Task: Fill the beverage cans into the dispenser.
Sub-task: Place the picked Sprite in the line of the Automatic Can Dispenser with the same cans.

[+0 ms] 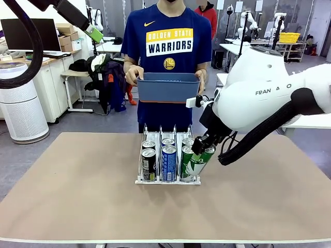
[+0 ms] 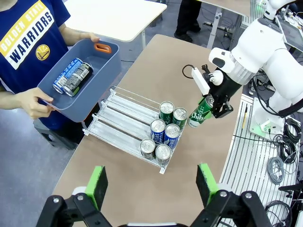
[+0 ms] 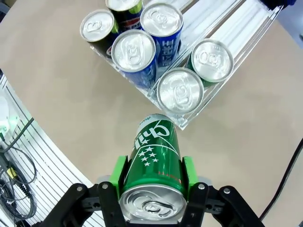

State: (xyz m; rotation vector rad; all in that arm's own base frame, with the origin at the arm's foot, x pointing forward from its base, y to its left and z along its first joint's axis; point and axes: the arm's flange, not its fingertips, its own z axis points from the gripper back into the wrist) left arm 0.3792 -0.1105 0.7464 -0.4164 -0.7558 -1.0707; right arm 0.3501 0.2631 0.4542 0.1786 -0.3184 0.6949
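Right gripper [image 1: 202,150] clamped on a tilted green can [image 3: 155,156], held just off the near right corner of the dispenser [image 2: 124,109], above the table [image 1: 77,196]. Six cans [image 1: 168,155] stand at its near end, two per lane. Left gripper [image 2: 151,185] raised high at far left, jaws wide apart, holding nothing.

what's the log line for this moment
right gripper: shut on green can, beside dispenser | left gripper: open | dispenser: six cans | bin: two cans

Three green cans [image 2: 166,111], three blue cans [image 2: 157,130], three dark cans [image 2: 147,147] — one dispenser [image 2: 124,106], one blue-grey bin [image 2: 102,68]
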